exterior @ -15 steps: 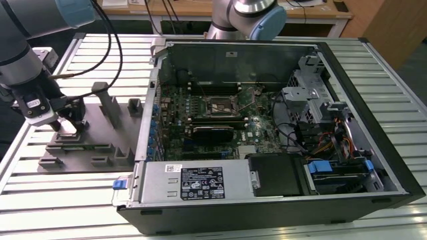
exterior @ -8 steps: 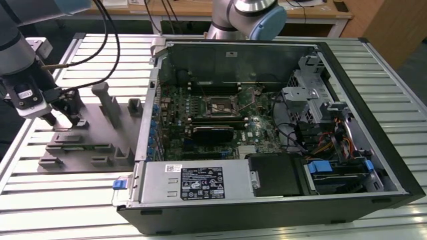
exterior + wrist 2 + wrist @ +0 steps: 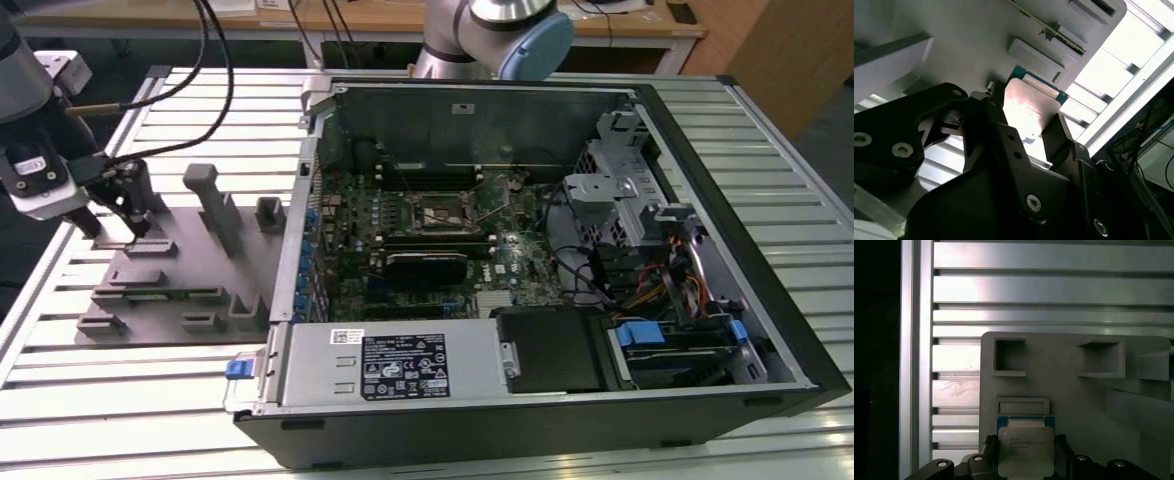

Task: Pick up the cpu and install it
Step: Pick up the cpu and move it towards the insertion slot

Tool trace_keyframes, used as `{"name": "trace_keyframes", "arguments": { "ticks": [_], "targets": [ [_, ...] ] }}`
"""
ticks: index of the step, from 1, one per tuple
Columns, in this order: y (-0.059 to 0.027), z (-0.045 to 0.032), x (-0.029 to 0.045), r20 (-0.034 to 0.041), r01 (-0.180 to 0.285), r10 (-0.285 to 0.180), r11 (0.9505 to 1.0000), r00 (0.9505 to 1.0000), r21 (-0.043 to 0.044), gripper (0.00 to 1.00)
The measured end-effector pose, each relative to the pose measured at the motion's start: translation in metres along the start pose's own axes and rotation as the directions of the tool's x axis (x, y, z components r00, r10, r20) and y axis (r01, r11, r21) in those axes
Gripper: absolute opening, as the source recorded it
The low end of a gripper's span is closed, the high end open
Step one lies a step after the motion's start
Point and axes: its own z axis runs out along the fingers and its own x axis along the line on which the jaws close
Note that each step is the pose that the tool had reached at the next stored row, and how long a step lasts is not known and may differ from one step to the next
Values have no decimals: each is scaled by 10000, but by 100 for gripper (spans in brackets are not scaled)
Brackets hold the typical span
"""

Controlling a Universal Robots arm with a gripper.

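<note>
The cpu (image 3: 1025, 451) is a flat square chip with a silvery top plate and a thin blue-green rim. It sits between my gripper's (image 3: 1025, 460) two black fingers (image 3: 990, 452), which press on its opposite edges. In the second wrist view the cpu (image 3: 1029, 112) is held just over the grey fixture plate (image 3: 974, 45), with my gripper (image 3: 1026, 125) shut on it. In the exterior view my gripper (image 3: 134, 235) hangs over the fixture plate (image 3: 174, 300) at the exterior view's left. The black socket frame (image 3: 441, 212) lies in the middle of the motherboard.
An open computer case (image 3: 561, 250) lies on the slatted aluminium table (image 3: 134, 420), with the power supply (image 3: 387, 365) at its front. Grey fixture posts (image 3: 214, 205) rise beside my gripper. Cables (image 3: 200, 60) hang overhead.
</note>
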Motion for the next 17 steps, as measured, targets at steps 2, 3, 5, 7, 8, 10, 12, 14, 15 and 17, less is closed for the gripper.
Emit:
{"name": "trace_keyframes", "arguments": {
  "ticks": [2, 3, 5, 7, 8, 10, 12, 14, 15, 17],
  "targets": [
    [1, -83, -2, -1, 0, 0, 10000, 10000, 1, 54],
    [2, -122, -3, 0, 0, 0, 10000, 10000, 0, 54],
    [4, -194, -5, 1, 0, 0, 10000, 10000, 0, 54],
    [6, -262, -8, 6, 1, -1, 10000, 10000, 0, 54],
    [8, -298, -8, 7, 1, -1, 10000, 10000, 1, 54],
    [12, -359, -10, 13, 0, 0, 10000, 10000, 5, 54],
    [13, -418, -11, 13, 1, -1, 10000, 10000, 6, 54],
    [14, -482, -13, 13, 1, -1, 10000, 10000, 7, 54],
    [15, -514, -14, 14, 0, 0, 10000, 10000, 6, 54],
    [16, -568, -15, 12, 0, 0, 10000, 10000, 7, 54]
  ]
}}
